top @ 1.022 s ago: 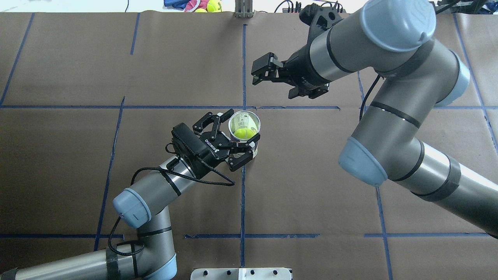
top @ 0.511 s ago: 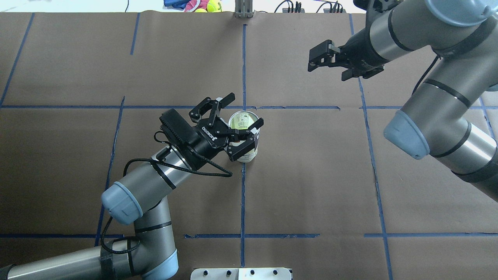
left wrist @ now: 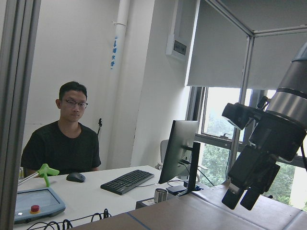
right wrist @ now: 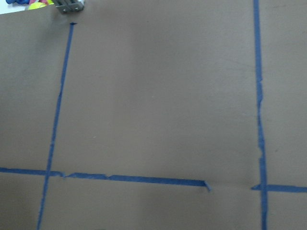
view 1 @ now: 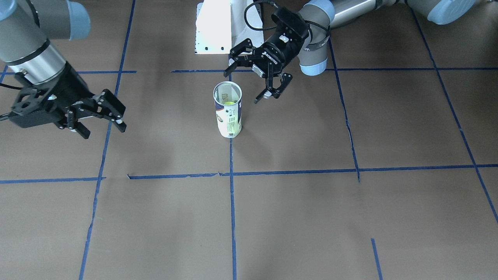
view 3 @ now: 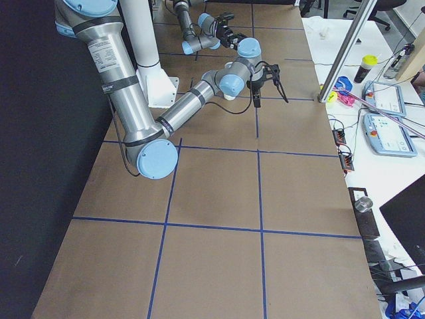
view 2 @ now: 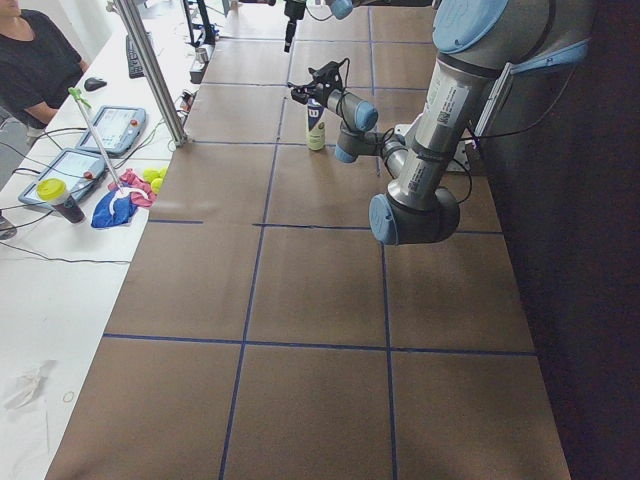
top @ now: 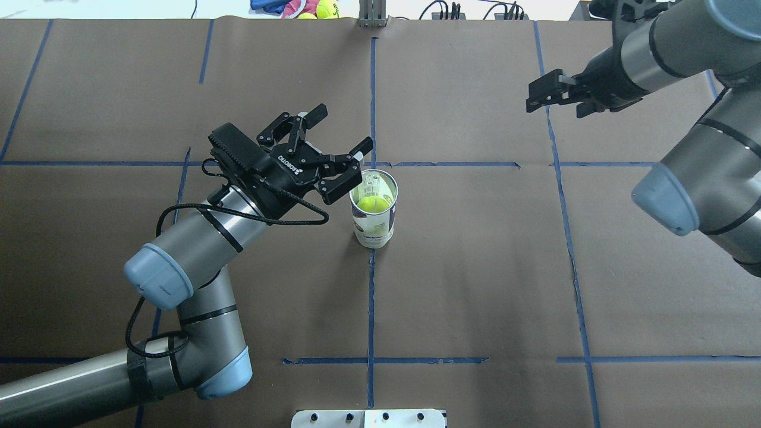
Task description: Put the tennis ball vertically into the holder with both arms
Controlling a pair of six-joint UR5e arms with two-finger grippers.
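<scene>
The holder [top: 374, 221], a clear can with a white and navy label, stands upright on the brown table. The yellow-green tennis ball [top: 371, 204] sits inside it, low in the can in the front-facing view [view 1: 230, 103]. My left gripper [top: 343, 132] is open and empty. It hangs just left of the can's rim, apart from it, and shows in the front-facing view [view 1: 242, 86]. My right gripper [top: 538, 95] is far off to the right over the far table. It is open and empty in the front-facing view [view 1: 103, 130].
The white pedestal base [top: 368, 418] is at the near edge. Blue tape lines [top: 371, 297] grid the table. Toys and balls [top: 297, 7] lie beyond the far edge. An operator [left wrist: 64, 139] sits at a desk beyond the table's far edge.
My left gripper rose off the holder and drew back to the left and away. My right arm swung far to the right. The holder stays upright with the ball inside.
</scene>
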